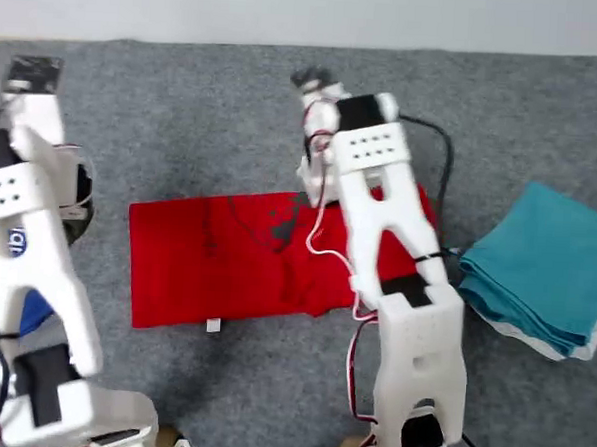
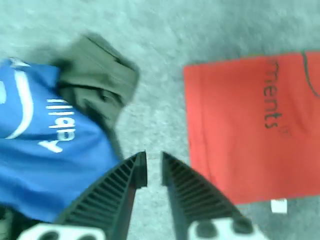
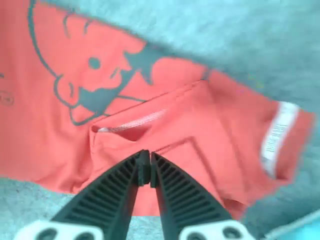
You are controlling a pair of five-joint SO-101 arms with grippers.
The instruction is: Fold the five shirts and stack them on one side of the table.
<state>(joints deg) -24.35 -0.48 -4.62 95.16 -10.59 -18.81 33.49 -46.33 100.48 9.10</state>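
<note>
Done, off beside right pincer [image 3: 148, 170], closed: teal pile [image 1: 547, 267]. Under it: red shirt [image 3: 210, 125], part-folded. Below left pincer [image 2: 153, 170], slightly parted, empty: blue shirt [image 2: 45, 150] and olive shirt [image 2: 95, 80], unfolded.

Two arms are counted, the left arm [image 1: 26, 269] and the right arm [image 1: 397, 249]. One gripper is counted on each: the left gripper [image 2: 153, 165] and the right gripper [image 3: 146, 167]. Four shirts are clearly counted: one red shirt [image 1: 216, 259], one blue shirt [image 2: 50, 150], one olive shirt [image 2: 97, 82] and one teal shirt [image 1: 552, 262]. White cloth [image 1: 533, 339] is seen under the teal shirt; its pieces cannot be counted. Two white tags are counted.
</note>
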